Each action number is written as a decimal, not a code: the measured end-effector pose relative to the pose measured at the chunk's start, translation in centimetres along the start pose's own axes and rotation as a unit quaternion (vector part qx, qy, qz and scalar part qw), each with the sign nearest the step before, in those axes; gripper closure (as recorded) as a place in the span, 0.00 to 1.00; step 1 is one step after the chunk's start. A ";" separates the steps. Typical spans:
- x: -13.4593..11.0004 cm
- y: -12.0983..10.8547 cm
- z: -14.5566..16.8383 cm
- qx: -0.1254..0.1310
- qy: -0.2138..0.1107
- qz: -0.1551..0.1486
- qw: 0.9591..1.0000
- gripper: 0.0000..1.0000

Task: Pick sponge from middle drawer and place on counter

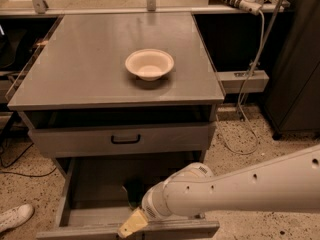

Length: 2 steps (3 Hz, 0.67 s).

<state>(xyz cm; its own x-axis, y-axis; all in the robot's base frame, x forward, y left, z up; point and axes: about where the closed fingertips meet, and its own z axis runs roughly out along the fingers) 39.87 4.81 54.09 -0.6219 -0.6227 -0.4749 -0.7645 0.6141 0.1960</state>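
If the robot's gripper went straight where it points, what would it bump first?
Probably the front lip of the middle drawer: the gripper, low inside it, points down-left at that lip. Depth is unclear; it might hit the drawer floor first.

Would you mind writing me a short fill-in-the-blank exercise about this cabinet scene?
The bowl stands ___ the counter.
The bottom drawer is ___, not shut.
The gripper hangs at that drawer's ___ edge.
The handle on the drawer above is ___ in colour.
Missing: on; open; front; black.
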 end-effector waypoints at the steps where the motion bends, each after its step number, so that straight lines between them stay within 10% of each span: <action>1: -0.6 -0.3 2.2 -0.006 -0.023 0.019 1.000 0.00; 2: -1.5 -0.9 6.6 -0.020 -0.034 0.041 0.998 0.00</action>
<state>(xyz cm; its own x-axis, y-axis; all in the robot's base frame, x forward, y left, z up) 42.66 8.40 48.95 -0.6705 -0.5365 -0.5124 -0.7188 0.6409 0.2696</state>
